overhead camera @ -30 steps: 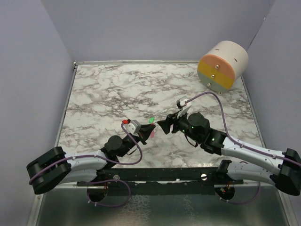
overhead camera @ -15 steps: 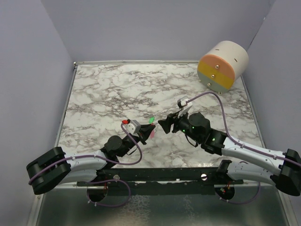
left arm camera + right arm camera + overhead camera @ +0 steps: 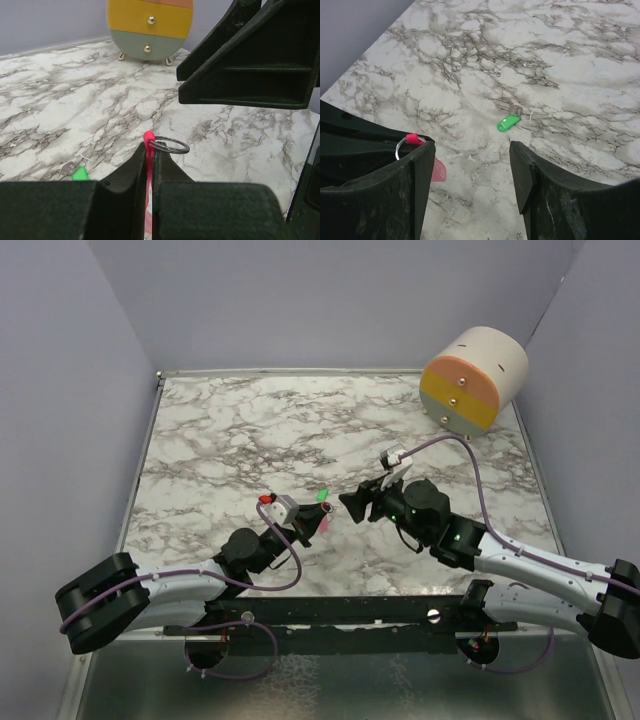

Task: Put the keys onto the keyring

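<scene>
My left gripper (image 3: 150,156) is shut on the pink-red key (image 3: 148,144), which stands upright between its jaws. The metal keyring (image 3: 169,145) hangs through the key's top and sticks out to the right. From above, the pink-red key (image 3: 324,523) shows at the left gripper (image 3: 318,512). The green key (image 3: 322,495) lies loose on the marble just beyond; it is also the green key (image 3: 508,122) ahead of my right gripper (image 3: 472,155). That gripper is open and empty, its tips (image 3: 347,504) a short way right of the keyring (image 3: 400,147).
A round drawer unit (image 3: 473,380) with orange, yellow and green fronts stands at the back right corner. Grey walls close in the marble table (image 3: 240,430) on three sides. The right fingers (image 3: 250,65) loom just above the left gripper.
The right arm has drawn back slightly to the right, away from the left gripper. The left gripper and both keys have held still.
</scene>
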`<move>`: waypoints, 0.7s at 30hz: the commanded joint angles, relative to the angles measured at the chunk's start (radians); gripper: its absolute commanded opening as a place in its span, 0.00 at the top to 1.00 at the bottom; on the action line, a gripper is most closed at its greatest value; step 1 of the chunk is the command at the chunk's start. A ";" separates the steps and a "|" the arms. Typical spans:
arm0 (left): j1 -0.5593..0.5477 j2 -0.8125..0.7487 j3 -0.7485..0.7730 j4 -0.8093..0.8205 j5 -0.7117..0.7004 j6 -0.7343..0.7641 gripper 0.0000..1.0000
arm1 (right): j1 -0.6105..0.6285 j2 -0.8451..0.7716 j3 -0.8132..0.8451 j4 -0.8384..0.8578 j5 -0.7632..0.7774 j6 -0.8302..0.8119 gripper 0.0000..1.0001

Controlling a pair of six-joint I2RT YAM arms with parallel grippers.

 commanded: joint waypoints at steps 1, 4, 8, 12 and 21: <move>0.001 -0.020 -0.002 -0.025 -0.006 -0.001 1.00 | 0.005 -0.005 0.006 -0.004 -0.027 -0.056 0.38; 0.001 -0.015 0.013 -0.052 -0.016 -0.006 1.00 | 0.005 0.004 0.015 -0.017 -0.090 -0.092 0.40; 0.000 0.004 0.056 -0.127 -0.029 -0.016 1.00 | 0.005 0.023 0.027 -0.025 -0.159 -0.127 0.43; 0.001 0.032 0.109 -0.211 -0.035 -0.028 1.00 | 0.006 0.044 0.037 -0.033 -0.214 -0.155 0.45; 0.001 0.071 0.181 -0.305 0.012 -0.035 1.00 | 0.006 0.049 0.039 -0.049 -0.239 -0.182 0.51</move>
